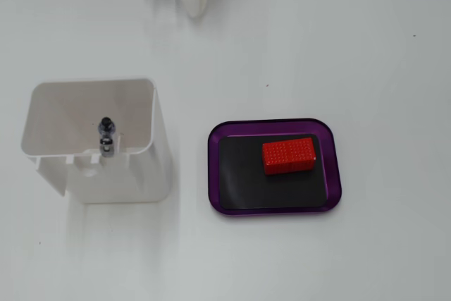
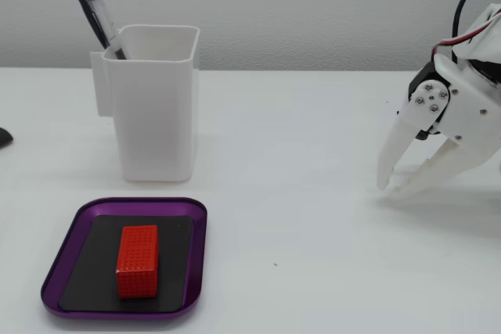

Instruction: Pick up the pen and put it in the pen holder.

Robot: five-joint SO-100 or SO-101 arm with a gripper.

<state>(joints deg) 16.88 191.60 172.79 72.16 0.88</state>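
A white pen holder [image 1: 158, 167] stands at the left in a fixed view and also shows in the other fixed view [image 2: 160, 115]. A clear pen with a black tip [image 2: 102, 17] stands slanted in it by the small side pocket, with a second dark pen [image 2: 88, 13] behind it. Seen from above, a pen [image 1: 106, 137] shows end-on at the holder's wall. My gripper [image 2: 388, 189] is far to the right, low over the table, empty, with its fingertips together. Only its white tip [image 1: 194, 1] shows at the top edge from above.
A purple tray [image 1: 335, 174] with a black mat holds a red block [image 1: 289, 155] right of the holder. In the other fixed view the tray [image 2: 196, 260] lies in front of the holder. A dark object [image 2: 4, 137] sits at the left edge.
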